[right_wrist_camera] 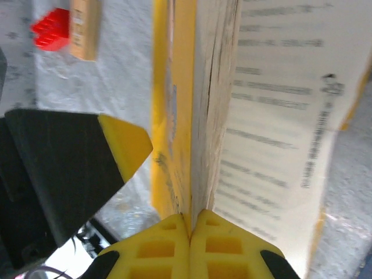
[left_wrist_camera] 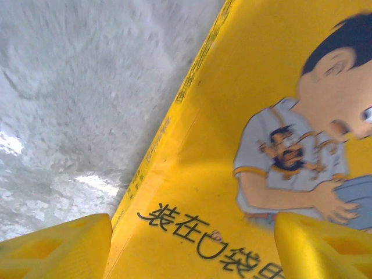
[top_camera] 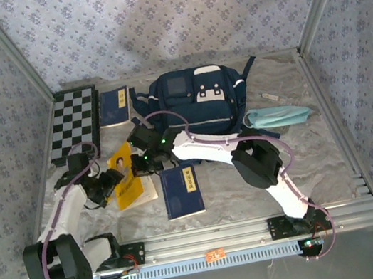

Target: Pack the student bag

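Note:
The student bag (top_camera: pixel 194 102), a navy backpack with white patches, lies at the back middle of the table. A yellow book (top_camera: pixel 125 178) with a cartoon man on its cover (left_wrist_camera: pixel 244 116) stands tilted in front of it, between both grippers. My right gripper (top_camera: pixel 144 163) (right_wrist_camera: pixel 190 229) is shut on the yellow book, pinching the cover and some pages (right_wrist_camera: pixel 197 116) at the book's edge. My left gripper (top_camera: pixel 110 179) (left_wrist_camera: pixel 189 250) is open; its yellow fingertips (left_wrist_camera: pixel 58 250) stand wide apart over the cover. One left finger (right_wrist_camera: pixel 125 145) appears beside the book in the right wrist view.
A blue book (top_camera: pixel 182 191) lies flat at the front middle, another blue book (top_camera: pixel 114 107) at the back left beside a chessboard (top_camera: pixel 72 125). A light-blue pouch (top_camera: pixel 280 116) and a pen (top_camera: pixel 269 98) lie to the right of the bag. A red piece (right_wrist_camera: pixel 51 28) sits on the table.

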### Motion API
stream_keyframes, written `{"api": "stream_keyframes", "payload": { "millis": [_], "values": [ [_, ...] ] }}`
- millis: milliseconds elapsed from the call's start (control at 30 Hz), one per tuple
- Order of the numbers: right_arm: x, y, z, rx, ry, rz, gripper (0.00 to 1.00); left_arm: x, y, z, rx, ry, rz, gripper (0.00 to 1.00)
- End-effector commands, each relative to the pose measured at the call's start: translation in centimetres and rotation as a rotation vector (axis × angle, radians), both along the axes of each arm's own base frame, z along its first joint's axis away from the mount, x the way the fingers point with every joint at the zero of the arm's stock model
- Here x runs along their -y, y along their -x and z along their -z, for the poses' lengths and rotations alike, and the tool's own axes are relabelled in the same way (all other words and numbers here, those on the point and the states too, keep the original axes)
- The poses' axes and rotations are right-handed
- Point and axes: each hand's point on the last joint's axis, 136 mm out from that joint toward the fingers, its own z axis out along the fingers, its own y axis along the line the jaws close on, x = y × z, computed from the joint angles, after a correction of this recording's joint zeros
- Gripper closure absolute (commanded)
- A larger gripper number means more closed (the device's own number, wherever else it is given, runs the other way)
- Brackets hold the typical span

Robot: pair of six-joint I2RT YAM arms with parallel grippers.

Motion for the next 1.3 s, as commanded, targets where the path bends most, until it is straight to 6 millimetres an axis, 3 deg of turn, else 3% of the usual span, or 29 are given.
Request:
{"api": "stream_keyframes", "payload": {
  "millis": [0, 200, 333, 433, 700, 933, 1167, 1267],
  "values": [
    [-1.3, -0.6, -8.8, 0.132, -0.18, -0.039, 1.0, -0.6, -0.4, -3.0, 0.055, 0.022, -0.038, 0.25],
    [0.6, -0.8, -14.4, 0.195, -0.268, -0.036, 1.0, -0.8, -1.3, -7.4, 0.148, 0.09, -0.019, 0.19],
    [3.4, -1.3, -17.2, 0.231, -0.277, -0.018, 1.0, 0.8, -2.7, -10.9, 0.278, 0.231, 0.037, 0.17],
    [5.6, -1.3, -19.0, 0.263, -0.296, -0.01, 1.0, 3.1, -4.2, -14.3, 0.424, 0.4, 0.121, 0.16],
    [10.5, -1.1, -21.2, 0.241, -0.365, -0.008, 1.0, 5.2, -5.3, -19.0, 0.595, 0.513, 0.232, 0.14],
    [13.4, -1.6, -22.8, 0.212, -0.466, 0.004, 1.0, 9.1, -6.1, -20.3, 0.629, 0.588, 0.339, 0.12],
    [14.6, -1.9, -24.1, 0.188, -0.547, 0.017, 1.0, 11.0, -6.6, -20.7, 0.638, 0.645, 0.357, 0.12],
    [14.7, -2.1, -24.7, 0.179, -0.582, 0.025, 1.0, 11.0, -6.6, -19.7, 0.591, 0.634, 0.336, 0.14]
  ]
}}
